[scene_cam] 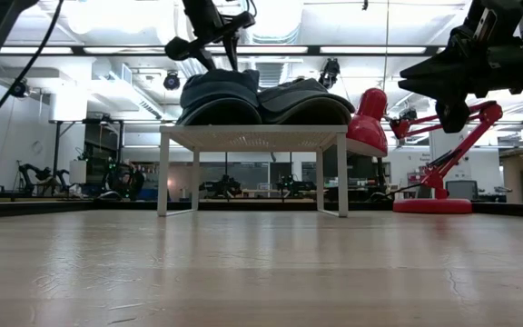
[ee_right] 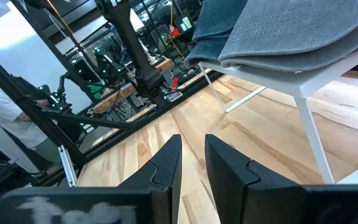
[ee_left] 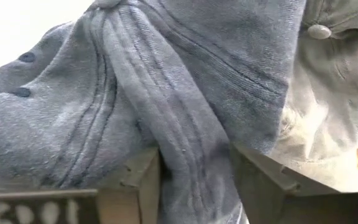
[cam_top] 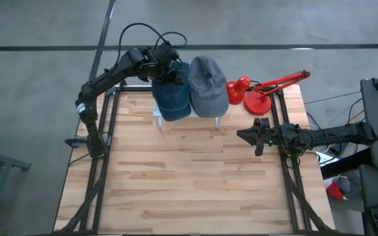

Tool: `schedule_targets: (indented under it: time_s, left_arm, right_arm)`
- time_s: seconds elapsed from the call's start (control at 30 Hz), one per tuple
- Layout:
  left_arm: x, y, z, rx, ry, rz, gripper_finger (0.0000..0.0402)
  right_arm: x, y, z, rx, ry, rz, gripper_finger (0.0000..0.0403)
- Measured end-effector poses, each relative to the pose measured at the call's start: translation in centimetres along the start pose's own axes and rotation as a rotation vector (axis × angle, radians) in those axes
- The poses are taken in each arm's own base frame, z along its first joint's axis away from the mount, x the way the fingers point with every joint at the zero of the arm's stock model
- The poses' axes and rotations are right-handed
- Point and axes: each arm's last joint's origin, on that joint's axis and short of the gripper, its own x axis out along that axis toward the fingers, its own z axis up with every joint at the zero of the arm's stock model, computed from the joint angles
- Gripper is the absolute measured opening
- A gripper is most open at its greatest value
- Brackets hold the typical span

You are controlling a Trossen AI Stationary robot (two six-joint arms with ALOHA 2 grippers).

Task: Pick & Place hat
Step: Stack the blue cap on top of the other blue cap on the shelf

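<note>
Your left gripper point(cam_top: 170, 71) has its jaws parted around a fold of the blue hat point(cam_top: 172, 96) at twelve o'clock; the right gripper point(cam_top: 249, 136), jaws nearly closed, holds nothing at three o'clock.

Two dark jointed arms, black looping cables (white lettering on wrist housings).

From above I see a small stand point(cam_top: 161, 120) at the far edge of the desk point(cam_top: 189, 177), carrying two hats side by side and touching: one hat point(cam_top: 171, 95) on the left, the other hat point(cam_top: 207, 85) on the right. The left pincer point(cam_top: 169, 72) sits at the far end of the left hat. A lamp point(cam_top: 258, 95) stands just right of the stand. The right pincer point(cam_top: 251, 136) hangs near the desk's right edge, in front of the lamp.
</note>
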Motion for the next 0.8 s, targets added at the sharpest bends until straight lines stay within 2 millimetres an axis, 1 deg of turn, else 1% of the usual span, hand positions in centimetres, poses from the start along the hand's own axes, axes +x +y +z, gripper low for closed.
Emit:
schedule_targets:
  time_s: [0.1, 0.2, 0.3, 0.5, 0.8]
  left_arm:
    - [-0.4, 0.0, 0.0, -0.003, 0.009, -0.022, 0.0197]
    - [-1.2, 0.0, 0.0, -0.008, 0.007, -0.056, 0.0207]
    - [-2.0, 0.1, 0.0, -0.011, -0.007, -0.074, 0.0208]
    - [-2.7, 0.2, -0.1, -0.012, -0.022, -0.094, 0.0209]
    - [-2.9, -0.1, 0.2, -0.009, -0.055, -0.128, 0.0209]
  right_arm:
    - [0.0, 0.0, 0.0, 0.0, 0.0, 0.0, 0.0068]
    - [0.0, 0.0, 0.0, 0.0, 0.0, 0.0, 0.0068]
    - [0.0, 0.0, 0.0, 0.0, 0.0, 0.0, 0.0068]
    - [0.0, 0.0, 0.0, 0.0, 0.0, 0.0, 0.0068]
    - [0.0, 0.0, 0.0, 0.0, 0.0, 0.0, 0.0068]
